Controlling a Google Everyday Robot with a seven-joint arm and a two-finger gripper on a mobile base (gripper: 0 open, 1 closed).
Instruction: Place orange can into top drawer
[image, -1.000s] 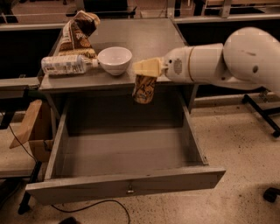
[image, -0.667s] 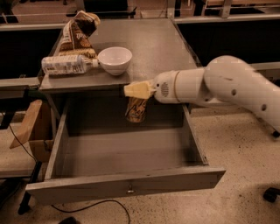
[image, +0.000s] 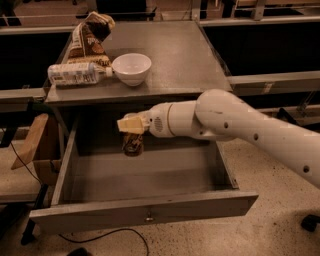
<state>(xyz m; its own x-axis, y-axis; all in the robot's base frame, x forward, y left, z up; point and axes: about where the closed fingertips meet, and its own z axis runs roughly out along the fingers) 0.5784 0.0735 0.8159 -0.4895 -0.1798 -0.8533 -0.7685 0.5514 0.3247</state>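
Carried down and leftward from the surface (image: 180, 55) edge: pincer (image: 131, 132) clenched on the orange can (image: 133, 145), now hanging low inside the open top drawer (image: 200, 207), toward its far side. Only release apparently left.

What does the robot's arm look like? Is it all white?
Mostly! The arm is white, smooth and rounded like a fat tube, with small dark dots along it and a thin dark ring near the wrist. I see no loose cables. The tool at its end is pale yellow and blocky; it is over the open top drawer, gripping the orange can by its upper part.
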